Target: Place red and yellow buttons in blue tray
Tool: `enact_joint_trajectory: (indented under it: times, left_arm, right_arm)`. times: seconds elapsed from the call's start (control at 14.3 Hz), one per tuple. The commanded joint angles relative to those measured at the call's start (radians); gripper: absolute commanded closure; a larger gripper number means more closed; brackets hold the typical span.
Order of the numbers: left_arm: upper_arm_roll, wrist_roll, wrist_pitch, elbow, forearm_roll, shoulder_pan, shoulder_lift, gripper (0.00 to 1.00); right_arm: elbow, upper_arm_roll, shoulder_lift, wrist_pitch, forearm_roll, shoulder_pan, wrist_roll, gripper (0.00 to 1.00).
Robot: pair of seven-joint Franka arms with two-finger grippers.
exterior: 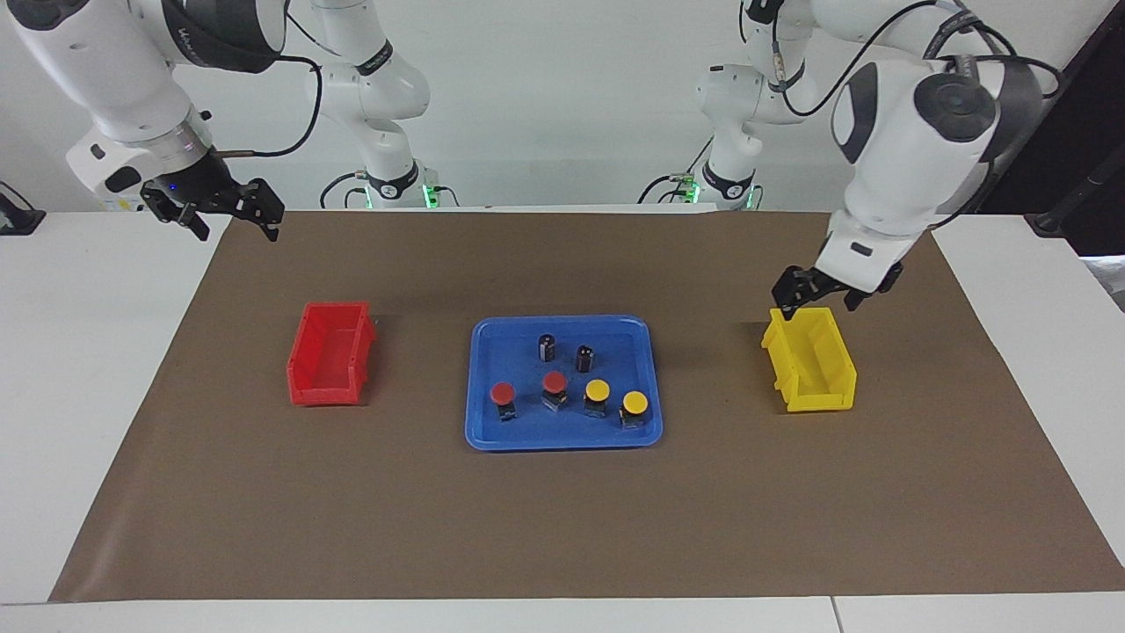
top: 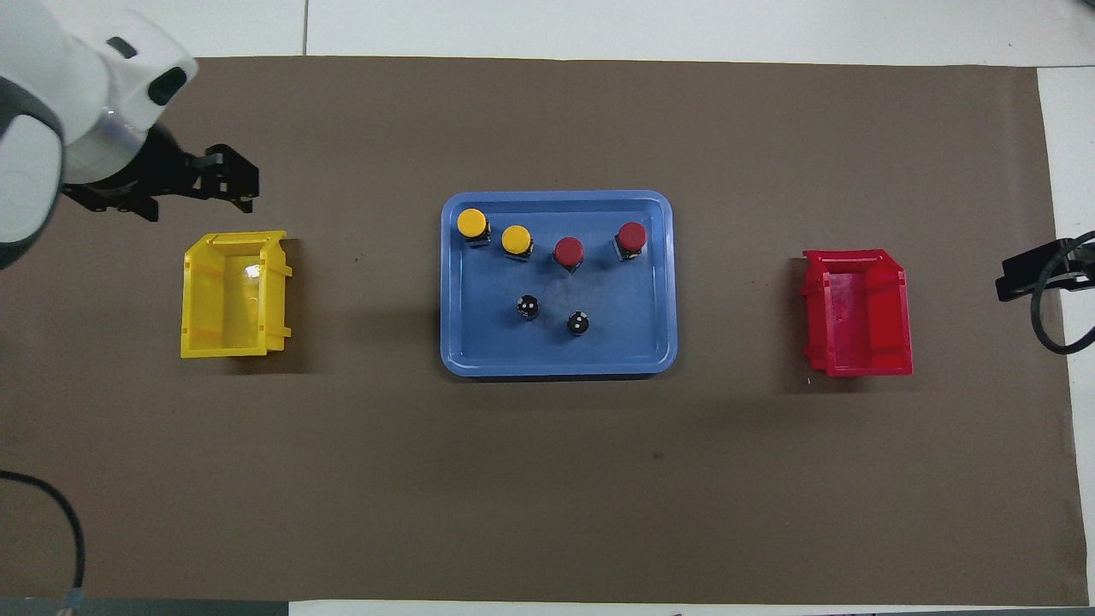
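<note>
The blue tray [exterior: 562, 440] lies in the middle of the brown mat; it also shows in the overhead view [top: 556, 366]. In it stand two red buttons [exterior: 502, 393] [exterior: 554, 381] and two yellow buttons [exterior: 598, 389] [exterior: 635, 403] in a row along the side farther from the robots. The overhead view shows them too: yellow, red. My left gripper [exterior: 817, 309] is open and empty, high above the table near the yellow bin's end. My right gripper [exterior: 237, 234] is open and empty, raised over the mat's side edge.
Two dark capless cylinders [exterior: 547, 346] [exterior: 584, 357] stand in the tray nearer the robots. A yellow bin [exterior: 813, 360] sits toward the left arm's end and a red bin [exterior: 327, 365] toward the right arm's end. Both bins look empty.
</note>
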Motion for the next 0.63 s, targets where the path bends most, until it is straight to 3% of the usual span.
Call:
enact_joint_trajectory:
  times: [0.0, 0.21, 0.56]
  left_arm:
    - [-0.009, 0.090, 0.008, -0.149, -0.020, 0.094, -0.145, 0.00]
    - [-0.009, 0.106, -0.004, -0.143, -0.022, 0.160, -0.168, 0.00]
    - [-0.015, 0.199, -0.006, -0.140, -0.020, 0.164, -0.187, 0.00]
  right_arm:
    - [-0.007, 0.005, -0.015, -0.001, 0.011, -0.002, -0.020, 0.00]
    - [-0.007, 0.005, -0.015, -0.001, 0.011, -0.004, -0.020, 0.00]
    - [-0.007, 0.005, -0.015, -0.001, 0.011, -0.002, -0.020, 0.00]
